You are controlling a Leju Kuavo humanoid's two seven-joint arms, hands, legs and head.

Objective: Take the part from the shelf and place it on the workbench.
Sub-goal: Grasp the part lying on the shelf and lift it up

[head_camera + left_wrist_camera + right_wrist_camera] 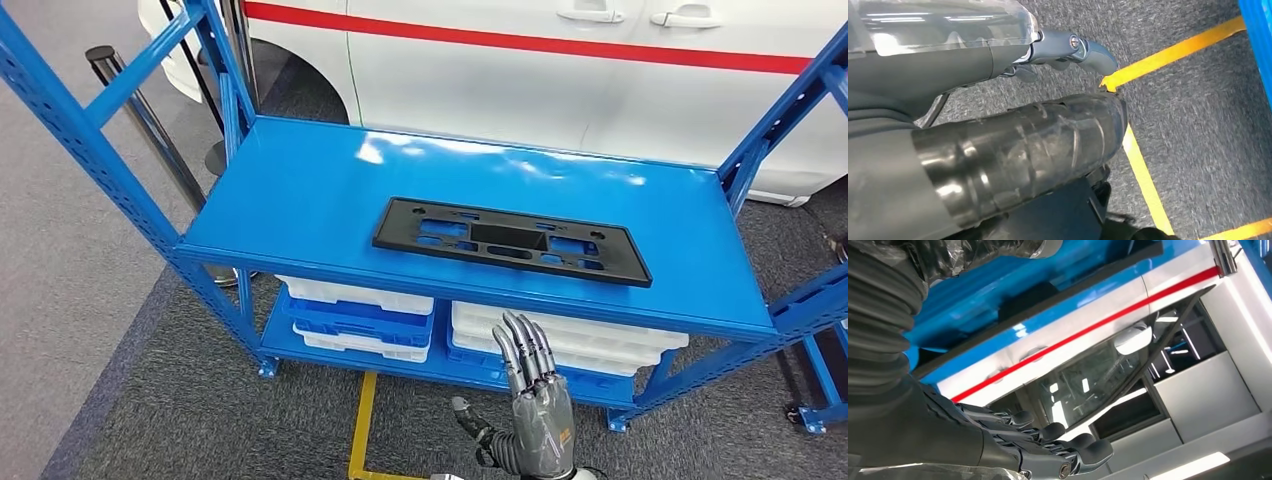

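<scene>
The part [510, 240] is a flat black plastic frame with cut-outs, lying on the top board of the blue shelf [300, 190], right of its middle. My right hand [535, 400] is raised in front of the shelf's front edge, below the part and apart from it. Its fingers are stretched out towards the shelf and hold nothing. The right wrist view has those fingers [1048, 432] straight, with the blue shelf [973, 315] beyond them. My left hand [1073, 50] hangs over the grey carpet, thumb out, with nothing in it.
A white car [560, 80] with a red stripe stands close behind the shelf. White and blue bins [360, 315] fill the lower board. Blue uprights [70, 130] flank the shelf, and a post [140, 110] stands at the left. Yellow tape [362, 420] marks the carpet.
</scene>
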